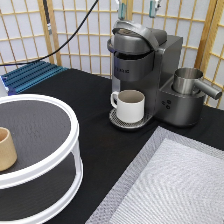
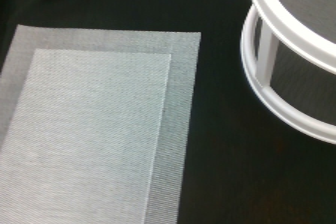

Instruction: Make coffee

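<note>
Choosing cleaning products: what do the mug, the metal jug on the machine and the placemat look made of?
Mug: likely glazed ceramic, cream-white, smooth. Jug: apparently brushed stainless steel, grey sheen. Placemat: woven mesh, possibly vinyl; fine grey weave visible. The gripper's fingertips are at the top edge of the exterior view.

The only lettering is a short pale brand mark on the front of the dark grey coffee machine (image 1: 132, 60), above the cream mug (image 1: 130, 105); I can't make it out. Nothing else carries print.
</note>
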